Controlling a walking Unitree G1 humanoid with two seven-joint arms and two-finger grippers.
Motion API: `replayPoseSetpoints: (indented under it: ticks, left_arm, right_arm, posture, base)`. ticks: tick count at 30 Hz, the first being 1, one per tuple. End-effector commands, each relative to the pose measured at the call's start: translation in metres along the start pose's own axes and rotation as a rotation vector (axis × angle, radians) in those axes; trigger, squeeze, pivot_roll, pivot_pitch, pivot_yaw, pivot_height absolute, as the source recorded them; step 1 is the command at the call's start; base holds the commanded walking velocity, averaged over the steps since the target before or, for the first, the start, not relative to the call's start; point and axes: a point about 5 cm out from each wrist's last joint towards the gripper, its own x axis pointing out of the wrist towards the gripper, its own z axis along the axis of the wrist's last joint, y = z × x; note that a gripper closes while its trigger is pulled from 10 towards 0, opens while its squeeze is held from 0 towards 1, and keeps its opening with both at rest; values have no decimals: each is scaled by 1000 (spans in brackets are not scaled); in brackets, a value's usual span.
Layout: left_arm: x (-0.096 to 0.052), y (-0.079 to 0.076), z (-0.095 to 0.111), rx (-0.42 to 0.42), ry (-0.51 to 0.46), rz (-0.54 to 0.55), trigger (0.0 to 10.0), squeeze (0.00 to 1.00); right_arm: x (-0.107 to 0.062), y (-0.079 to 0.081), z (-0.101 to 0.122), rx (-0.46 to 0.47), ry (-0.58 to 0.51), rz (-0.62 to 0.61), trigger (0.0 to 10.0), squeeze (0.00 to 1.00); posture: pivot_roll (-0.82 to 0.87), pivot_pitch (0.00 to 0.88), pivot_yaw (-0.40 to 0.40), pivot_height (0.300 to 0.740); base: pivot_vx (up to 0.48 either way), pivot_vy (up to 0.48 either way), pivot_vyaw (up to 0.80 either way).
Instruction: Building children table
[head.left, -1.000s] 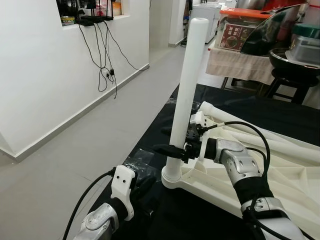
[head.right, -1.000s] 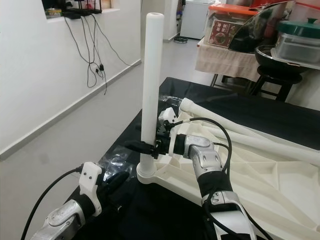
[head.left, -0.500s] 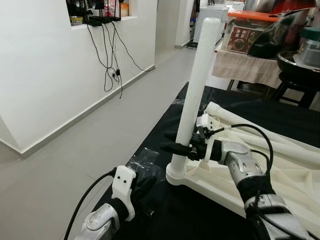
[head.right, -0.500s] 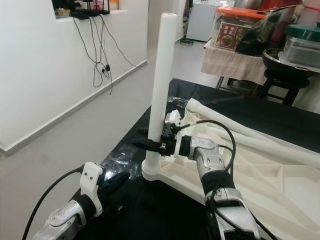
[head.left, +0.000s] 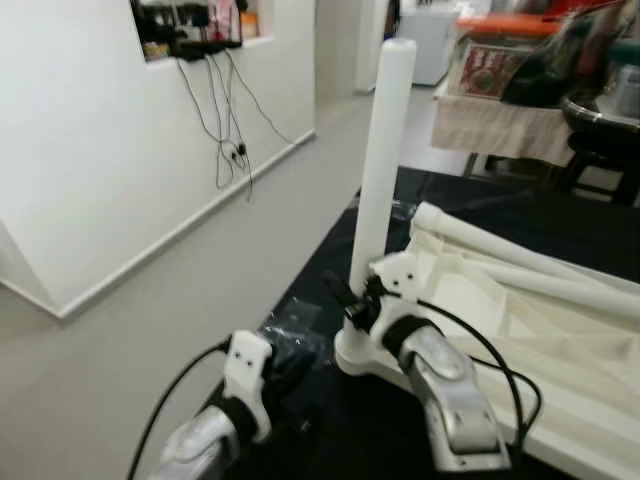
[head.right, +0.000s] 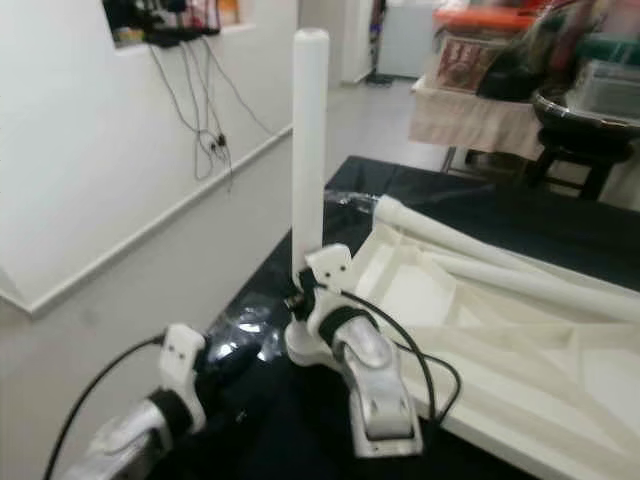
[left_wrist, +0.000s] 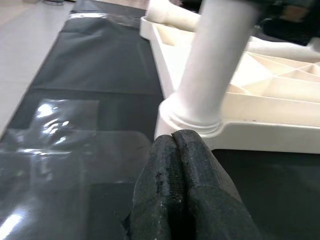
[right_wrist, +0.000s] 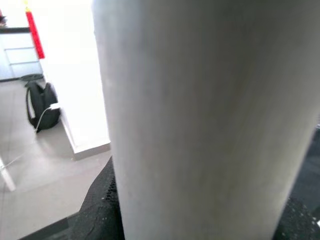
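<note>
Leg: our right tool (head.left: 352, 300) pinches the upright white plastic table leg (head.left: 381, 150) near its socket.
Left tool (left_wrist: 177, 150): fingers pressed together, just beside the upturned white tabletop (head.left: 560, 350) corner; open grey floor (head.left: 200, 270) alongside.

Wall (head.left: 90, 150): standing at 9 o'clock, white.
Cables (head.left: 228, 120): hanging down the wall at 11 o'clock.
Black sheet (left_wrist: 90, 65): covering the work table.
Draped table (head.left: 500, 105): standing at 1 o'clock.

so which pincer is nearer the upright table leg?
Right. The right pincer is at the table leg, gripping it just above the socket. The left pincer is shut, low on the black mat just short of the leg's base, apart from it.
</note>
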Motion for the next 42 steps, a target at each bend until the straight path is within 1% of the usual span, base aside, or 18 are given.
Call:
replayPoseSetpoints:
  ticks: [1, 2, 5, 7, 8, 9, 10, 11, 14, 15, 18, 24, 25, 26, 29, 35, 41, 42]
  left_arm:
    - [0, 2, -2, 5, 14, 7, 10000, 0]
    - [0, 2, -1, 8, 11, 13, 10000, 0]
    - [1, 2, -1, 10, 10, 16, 10000, 0]
    - [1, 2, -1, 7, 10, 14, 10000, 0]
    - [1, 2, -1, 6, 10, 13, 10000, 0]
    - [1, 2, -1, 6, 10, 13, 10000, 0]
    - [2, 2, -2, 4, 11, 11, 10000, 0]
    - [2, 1, -2, 3, 12, 10, 10000, 0]
    - [4, 0, -3, 3, 11, 7, 10000, 0]
    - [4, 0, -3, 3, 11, 7, 10000, 0]
    - [4, -1, -3, 7, 10, 10, 10000, 0]
    - [5, -2, -3, 10, 9, 11, 10000, 0]
    - [5, -3, -3, 13, 9, 12, 10000, 0]
    - [4, -3, -3, 15, 9, 13, 10000, 0]
    - [4, -4, -3, 17, 8, 14, 10000, 0]
    - [4, -4, -2, 17, 7, 14, 10000, 0]
    - [2, -5, -2, 13, 7, 12, 10000, 0]
    - [1, -6, -2, 13, 7, 12, 10000, 0]
  right_arm:
    - [-3, -5, -31, 32, 136, -22, 10000, 0]
    - [0, 0, -31, 75, 126, 56, 10000, 1000]
    - [-1, 6, -28, 106, 120, 90, 10000, 1000]
    - [1, 13, -18, 124, 72, 243, 10000, 1000]
    - [2, 11, -12, 108, 41, 322, 10000, 1000]
    - [2, 11, -12, 108, 41, 322, 10000, 1000]
    - [2, 7, -8, 99, 29, 425, 10000, 1000]
    - [1, 5, -6, 95, 26, 484, 10000, 0]
    - [6, -18, -2, 47, 39, 675, 10000, 0]
    - [6, -18, -2, 47, 39, 675, 10000, 0]
    - [17, -38, 0, 57, 66, 745, 10000, 0]
    - [25, -49, 0, 126, 89, 745, 9961, 0]
    - [25, -53, -1, 154, 97, 745, 4431, 0]
    - [25, -57, -1, 171, 99, 734, 0, 0]
    - [22, -66, -5, 196, 92, 727, 0, 0]
    - [17, -72, -10, 212, 75, 740, 0, 0]
    - [-1, -79, -24, 154, 64, 674, 0, 0]
    - [-6, -75, -28, 137, 67, 643, 0, 0]
  posture:
    - [16, 0, -45, 740]
    - [19, 0, -47, 740]
    - [19, 0, -47, 740]
    - [19, 0, -49, 740]
    - [23, 0, -49, 740]
    - [23, 0, -49, 740]
    - [25, 0, -50, 740]
    - [25, 0, -50, 740]
    - [33, 0, -59, 740]
    - [33, 0, -59, 740]
    - [48, 0, -67, 740]
    - [66, 0, -74, 740]
    - [71, 0, -78, 740]
    - [73, 0, -78, 740]
    - [72, 0, -78, 740]
    - [64, 0, -70, 740]
    - [61, 0, -74, 740]
    - [62, 0, -90, 740]
  base:
    - [0, 0, 0]
    - [0, 0, 0]
    - [0, 0, 0]
    - [0, 0, 0]
    - [0, 0, 0]
    - [0, 0, 0]
    - [0, 0, 0]
    - [0, 0, 0]
    - [0, 0, 0]
    - [0, 0, 0]
    - [0, 0, 0]
    - [0, 0, 0]
    - [0, 0, 0]
    - [0, 0, 0]
    - [0, 0, 0]
    - [0, 0, 0]
    - [0, 0, 0]
    - [0, 0, 0]
